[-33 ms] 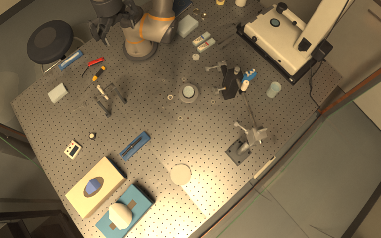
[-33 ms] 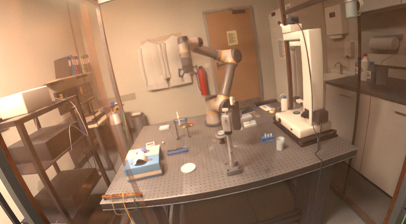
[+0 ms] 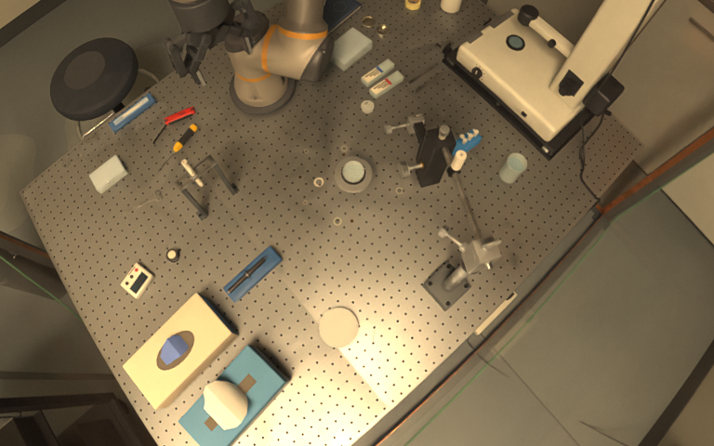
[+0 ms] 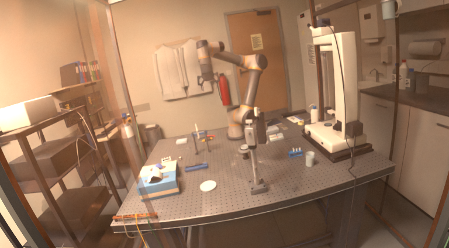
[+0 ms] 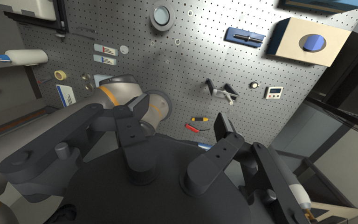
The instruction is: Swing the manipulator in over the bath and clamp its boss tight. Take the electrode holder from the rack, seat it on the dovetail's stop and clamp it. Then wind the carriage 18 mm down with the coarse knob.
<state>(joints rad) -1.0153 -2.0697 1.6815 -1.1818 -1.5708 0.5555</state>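
Note:
The manipulator's black carriage (image 3: 432, 155) stands to the right of the round bath (image 3: 353, 173), apart from it, on a rod that runs to the boss clamp (image 3: 476, 254) on a post with a base plate (image 3: 447, 285). The white electrode holder (image 3: 192, 173) lies across its small rack (image 3: 204, 186) on the left of the table. High above the table's rear left corner, far from both, my gripper (image 3: 189, 58) hangs open and empty. In the wrist camera the rack (image 5: 222, 92) and bath (image 5: 161, 16) show far below my gripper (image 5: 182, 112).
Behind the work stand the arm's base (image 3: 260, 94) and a white microscope (image 3: 537, 72) on the rear right. Screwdrivers (image 3: 182, 127), a timer (image 3: 136, 280), a tissue box (image 3: 179, 349), a white disc (image 3: 338, 327), a beaker (image 3: 513, 167) and a blue tube rack (image 3: 466, 141) lie scattered about. A stool (image 3: 93, 77) stands off the left edge.

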